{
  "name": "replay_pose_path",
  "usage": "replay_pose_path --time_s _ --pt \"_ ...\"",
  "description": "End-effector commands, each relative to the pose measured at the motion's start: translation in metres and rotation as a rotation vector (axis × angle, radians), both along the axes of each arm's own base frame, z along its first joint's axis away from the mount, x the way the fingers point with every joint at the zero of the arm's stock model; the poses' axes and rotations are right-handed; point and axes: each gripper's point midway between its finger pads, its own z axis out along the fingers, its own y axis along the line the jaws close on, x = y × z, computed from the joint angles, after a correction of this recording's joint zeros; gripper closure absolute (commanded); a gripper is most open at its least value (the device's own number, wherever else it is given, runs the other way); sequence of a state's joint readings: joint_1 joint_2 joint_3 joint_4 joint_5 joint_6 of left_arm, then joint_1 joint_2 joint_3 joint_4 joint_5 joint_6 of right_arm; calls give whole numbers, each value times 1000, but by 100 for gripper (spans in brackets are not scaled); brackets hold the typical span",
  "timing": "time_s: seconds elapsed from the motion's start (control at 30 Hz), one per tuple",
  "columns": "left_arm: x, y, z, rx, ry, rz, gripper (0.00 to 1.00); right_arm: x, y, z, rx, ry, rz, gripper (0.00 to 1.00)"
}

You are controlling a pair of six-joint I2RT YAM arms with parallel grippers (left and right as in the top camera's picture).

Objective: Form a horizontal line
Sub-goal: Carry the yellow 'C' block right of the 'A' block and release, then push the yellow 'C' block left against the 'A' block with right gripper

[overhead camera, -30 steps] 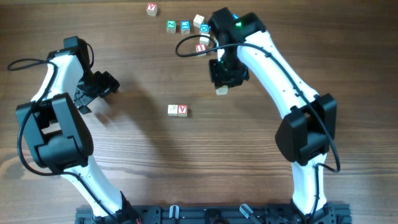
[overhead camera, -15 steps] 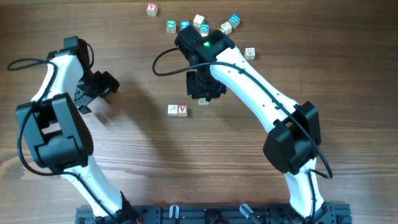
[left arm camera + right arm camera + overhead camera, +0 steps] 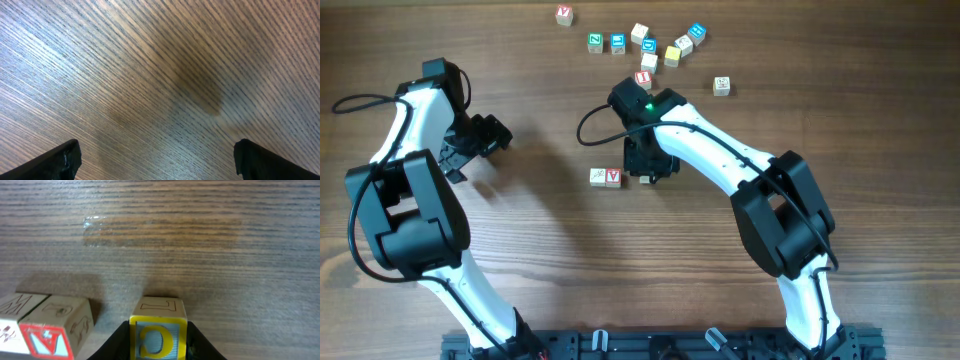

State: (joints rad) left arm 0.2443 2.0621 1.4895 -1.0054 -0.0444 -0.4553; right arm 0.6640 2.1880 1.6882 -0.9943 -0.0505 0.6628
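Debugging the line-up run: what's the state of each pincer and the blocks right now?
Left pincer: open, empty, over bare table.
Right pincer: shut on the yellow-letter block.
Yellow-letter block: gripped, upright, beside the block pair, gap between.
Block pair: on the table, side by side, touching.
Loose blocks: scattered at the far edge, unaligned.

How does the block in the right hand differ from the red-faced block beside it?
The held block shows a yellow-framed blue face; the red-faced block shows red. The held block sits between the fingers of the right hand; the red-faced block stands free, touching a neighbour block. Both are wooden letter cubes.
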Motion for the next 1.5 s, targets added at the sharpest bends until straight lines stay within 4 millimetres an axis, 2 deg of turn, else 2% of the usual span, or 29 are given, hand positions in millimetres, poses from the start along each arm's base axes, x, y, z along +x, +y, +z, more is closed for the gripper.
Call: replay_pose_path --time_s 0.0,0.07,0.13,0.23,0.4,0.47,0.57,0.8,0.93,1.0,1.03,1.13,1.23,1.27,1.47 --pt "0 3 3 11 -6 4 0 1 -4 -3 -10 0 -33 75" --pt "0 3 3 11 -7 4 0 1 -4 -3 -7 -3 -34 70" --pt "0 3 3 11 -7 4 0 2 -3 -3 -4 -8 -35 69" --pt "0 3 3 11 -6 4 0 2 -3 -3 -4 -7 -34 59" --pt "0 3 3 11 -7 4 0 6 -6 -3 -19 -28 -37 28" --pt "0 3 3 11 -6 4 0 14 -6 -2 -25 -64 -42 24" --pt "0 3 3 11 -6 4 0 27 -7 -1 -2 -93 -61 24" --pt "0 3 3 11 -7 4 0 45 -38 -1 -6 -86 -141 25" --pt "0 3 3 11 -7 4 0 37 -59 -3 -53 -24 -160 40" --pt "0 3 3 11 -7 4 0 35 -68 -4 -65 -5 -174 44" --pt "0 3 3 11 -6 4 0 35 -71 -4 -69 1 -181 50" --pt "0 3 3 11 -6 4 0 30 -68 -4 -55 23 -150 65" --pt "0 3 3 11 -6 4 0 23 -55 -3 15 63 -90 82" --pt "0 3 3 11 -6 4 0 22 -53 -3 26 69 -90 93" --pt "0 3 3 11 -7 4 0 15 -41 0 97 113 -88 93"
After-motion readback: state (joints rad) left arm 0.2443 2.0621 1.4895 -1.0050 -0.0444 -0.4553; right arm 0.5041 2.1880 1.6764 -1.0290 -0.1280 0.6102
